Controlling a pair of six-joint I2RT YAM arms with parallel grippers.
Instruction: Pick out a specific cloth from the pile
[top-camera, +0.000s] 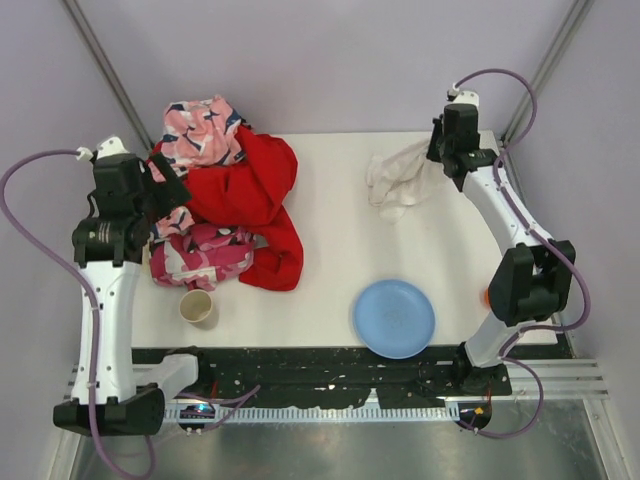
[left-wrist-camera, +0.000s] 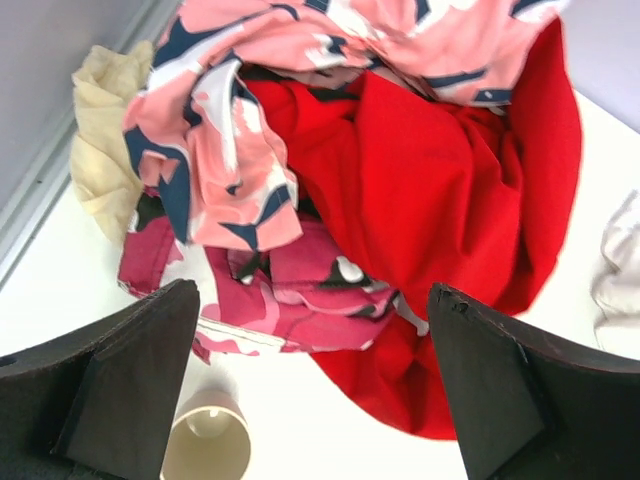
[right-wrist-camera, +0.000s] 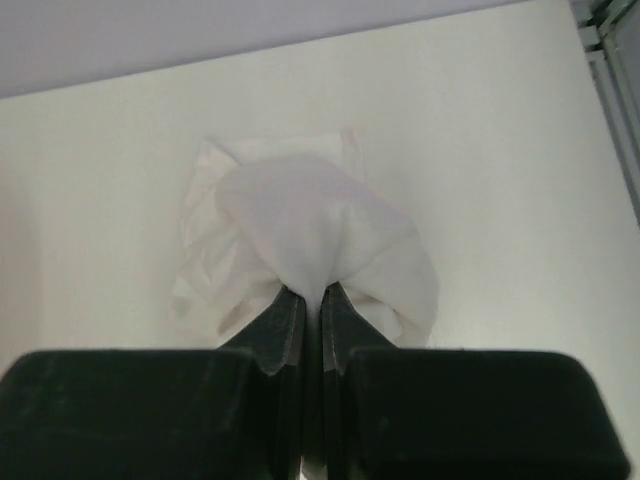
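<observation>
Pinching the white cloth in the tightly closed right claw, out at the far right of the desk, well apart from the pile. Bunched at the pinch, fanning out below. Holding the left claw wide open above the pile, gripping nothing.

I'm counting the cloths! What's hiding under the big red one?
A magenta floral cloth pokes out from under the red cloth at its near-left edge. Whatever else lies beneath is covered, so I cannot tell.
</observation>
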